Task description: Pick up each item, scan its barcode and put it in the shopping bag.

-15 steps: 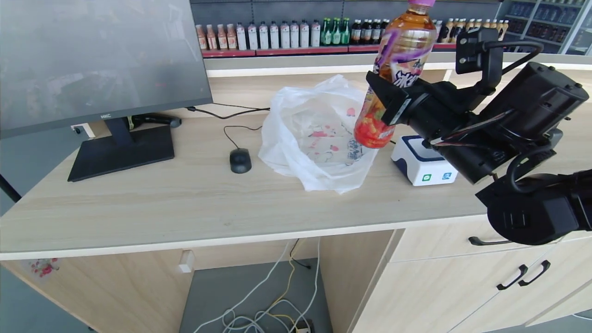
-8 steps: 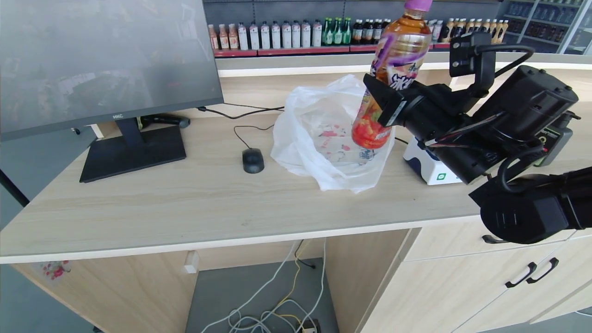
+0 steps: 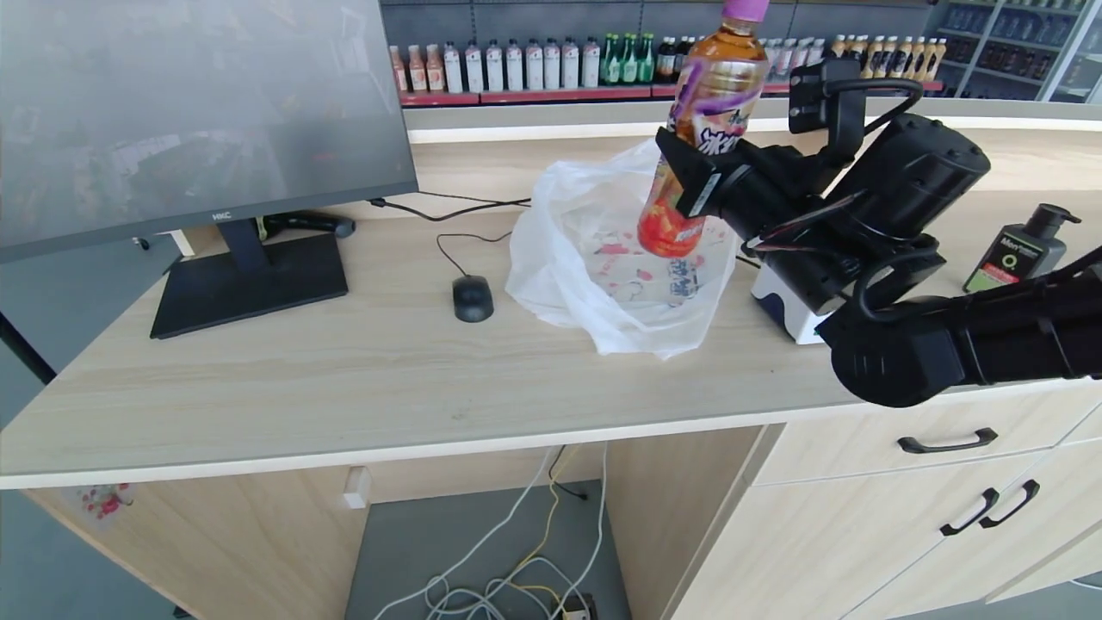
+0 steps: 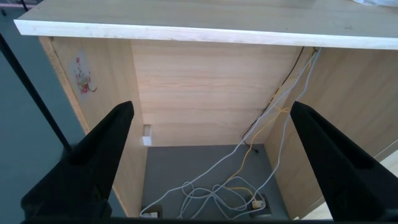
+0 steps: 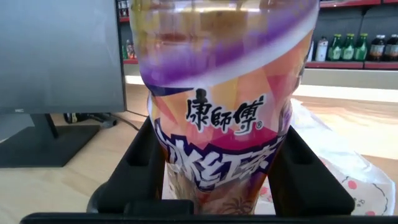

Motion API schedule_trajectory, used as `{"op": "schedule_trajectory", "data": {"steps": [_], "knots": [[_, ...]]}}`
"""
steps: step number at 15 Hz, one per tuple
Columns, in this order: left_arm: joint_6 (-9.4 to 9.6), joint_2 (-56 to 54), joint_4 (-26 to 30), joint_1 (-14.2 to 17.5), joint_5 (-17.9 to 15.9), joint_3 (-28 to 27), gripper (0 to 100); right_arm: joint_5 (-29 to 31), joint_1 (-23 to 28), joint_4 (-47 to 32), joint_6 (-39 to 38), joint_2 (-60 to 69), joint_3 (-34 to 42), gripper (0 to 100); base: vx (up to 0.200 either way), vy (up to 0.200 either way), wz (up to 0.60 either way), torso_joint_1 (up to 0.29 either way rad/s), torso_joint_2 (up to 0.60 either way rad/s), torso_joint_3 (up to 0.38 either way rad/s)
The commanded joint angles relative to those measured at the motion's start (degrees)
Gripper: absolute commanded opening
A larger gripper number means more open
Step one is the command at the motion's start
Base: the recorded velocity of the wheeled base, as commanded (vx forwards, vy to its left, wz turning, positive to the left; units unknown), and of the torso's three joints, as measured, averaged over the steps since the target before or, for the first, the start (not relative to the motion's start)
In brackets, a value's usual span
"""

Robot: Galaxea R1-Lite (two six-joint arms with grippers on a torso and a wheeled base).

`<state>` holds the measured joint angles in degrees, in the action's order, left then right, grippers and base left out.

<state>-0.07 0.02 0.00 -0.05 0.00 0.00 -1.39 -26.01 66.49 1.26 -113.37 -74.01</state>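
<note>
My right gripper (image 3: 702, 176) is shut on a tea bottle (image 3: 702, 138) with a purple cap and an orange and purple label, held upright above the open white shopping bag (image 3: 620, 250) on the counter. In the right wrist view the bottle (image 5: 224, 106) stands between the black fingers (image 5: 140, 168), with the bag (image 5: 348, 168) below. The white barcode scanner box (image 3: 788, 310) sits just right of the bag, partly behind my right arm. My left gripper (image 4: 211, 155) hangs open in front of the counter edge, facing the cables under the desk.
A monitor (image 3: 189, 112) on its stand occupies the counter's left, with a black mouse (image 3: 473, 298) between it and the bag. A dark pump bottle (image 3: 1020, 250) stands at the far right. Shelves of drinks (image 3: 551, 65) run along the back.
My right arm has carried the bottle left and away from the scanner, over the bag's opening. The arm moved aside, bringing the pump bottle into sight. The bottle stays gripped.
</note>
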Motion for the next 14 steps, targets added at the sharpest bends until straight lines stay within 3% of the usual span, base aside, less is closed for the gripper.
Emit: {"op": "schedule_trajectory", "data": {"steps": [1,4,10,14], "knots": [[-0.01,-0.02,0.0,0.05,0.0,0.0,100,-0.19,1.32,-1.62,-0.11,-4.93,-3.86,0,0.0,0.0,0.0,0.0,0.0,0.0],[-0.01,-0.02,0.0,0.05,0.0,0.0,100,-0.63,2.64,-2.06,-0.2,-8.18,-7.73,0,0.0,0.0,0.0,0.0,0.0,0.0],[-0.01,-0.02,0.0,-0.04,0.0,0.0,100,-0.72,2.9,-10.33,-0.2,-15.48,-22.41,0,0.0,0.0,0.0,0.0,0.0,0.0],[-0.01,-0.02,0.0,0.05,0.0,0.0,100,-0.72,2.9,-11.82,-0.2,-17.15,-24.52,0,0.0,0.0,0.0,0.0,0.0,0.0]]}}
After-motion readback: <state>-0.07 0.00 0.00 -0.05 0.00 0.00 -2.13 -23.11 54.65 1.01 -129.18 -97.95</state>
